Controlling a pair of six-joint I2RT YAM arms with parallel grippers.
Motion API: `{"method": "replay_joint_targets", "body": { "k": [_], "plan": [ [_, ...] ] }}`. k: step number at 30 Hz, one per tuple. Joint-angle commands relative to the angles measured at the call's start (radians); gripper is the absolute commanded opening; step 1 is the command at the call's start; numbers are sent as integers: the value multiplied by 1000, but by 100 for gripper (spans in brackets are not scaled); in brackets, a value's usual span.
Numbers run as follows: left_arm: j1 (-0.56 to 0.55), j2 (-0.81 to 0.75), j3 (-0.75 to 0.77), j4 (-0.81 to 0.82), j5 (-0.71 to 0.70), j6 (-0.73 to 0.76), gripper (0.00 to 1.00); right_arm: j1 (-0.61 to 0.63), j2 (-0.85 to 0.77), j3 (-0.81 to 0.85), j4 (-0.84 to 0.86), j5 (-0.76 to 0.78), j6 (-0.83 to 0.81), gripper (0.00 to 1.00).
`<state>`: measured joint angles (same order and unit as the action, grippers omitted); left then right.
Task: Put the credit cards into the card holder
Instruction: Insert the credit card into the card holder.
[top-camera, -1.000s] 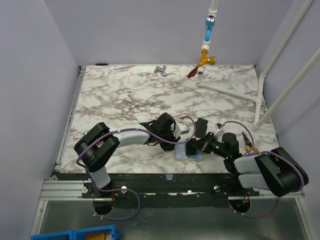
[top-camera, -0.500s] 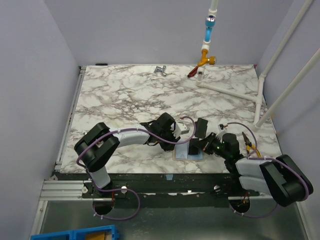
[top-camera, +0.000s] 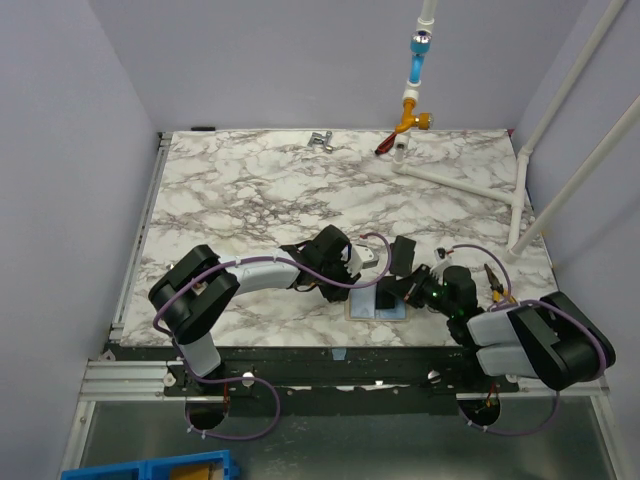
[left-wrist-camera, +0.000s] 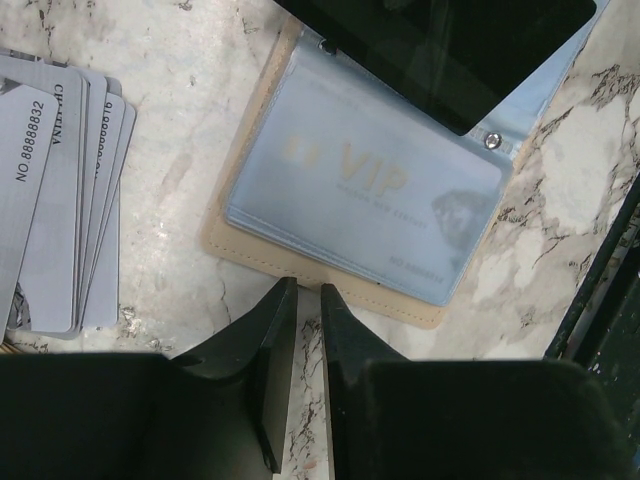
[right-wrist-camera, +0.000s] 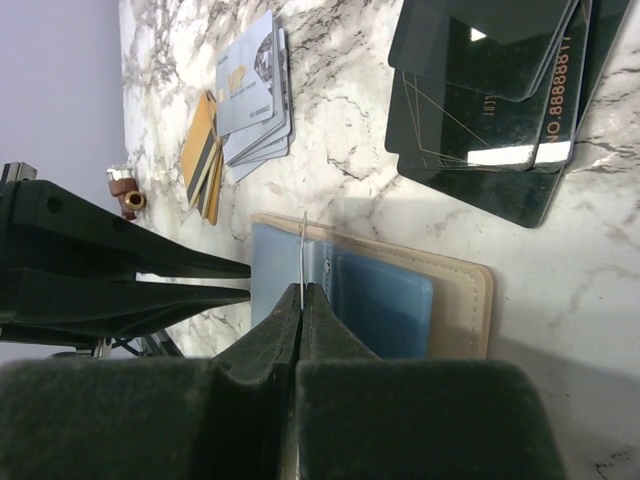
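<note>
Card-filing in progress: the card holder (left-wrist-camera: 232, 248) lies open flat at the near edge of the marble table (top-camera: 250, 190), just right of centre, between the 2 arms, with 1 VIP card (left-wrist-camera: 370, 185) already showing through a pocket. The right gripper (right-wrist-camera: 302, 292) is clenched on a black card (right-wrist-camera: 303, 250), holding it over the holder. The left gripper (left-wrist-camera: 300, 292) hovers at the holder's beige edge, its jaws parted by a narrow gap and grasping nothing. The remaining credit cards (left-wrist-camera: 60, 200) wait loose on the marble: a grey fan just beside the holder, gold cards (right-wrist-camera: 203, 160) a little beyond it, and black cards (right-wrist-camera: 485, 100) near the holder's other side. The step in hand appears to be loading the next pocket. Doing it well likely means keeping the held card steady without dragging the pouch, and feeding the card in low and square to the pocket mouth. The glossy veined marble offers little grip, so flat cards may slide when nudged. Plain lilac walls (top-camera: 60, 150) enclose the table; a white pipe frame (top-camera: 560, 120) stands at the far right.
</note>
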<state>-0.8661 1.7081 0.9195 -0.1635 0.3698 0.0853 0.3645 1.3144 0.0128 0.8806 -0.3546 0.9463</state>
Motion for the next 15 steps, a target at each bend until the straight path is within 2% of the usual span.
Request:
{"method": "replay_joint_targets", "body": {
  "k": [1,15],
  "plan": [
    [-6,8,-11,-17,18,4,17,-6,33,-59,99,-24,24,1],
    [-5,2,-10,-17,25,5,15,-7,151,-53,200,-57,34,1]
  ]
}}
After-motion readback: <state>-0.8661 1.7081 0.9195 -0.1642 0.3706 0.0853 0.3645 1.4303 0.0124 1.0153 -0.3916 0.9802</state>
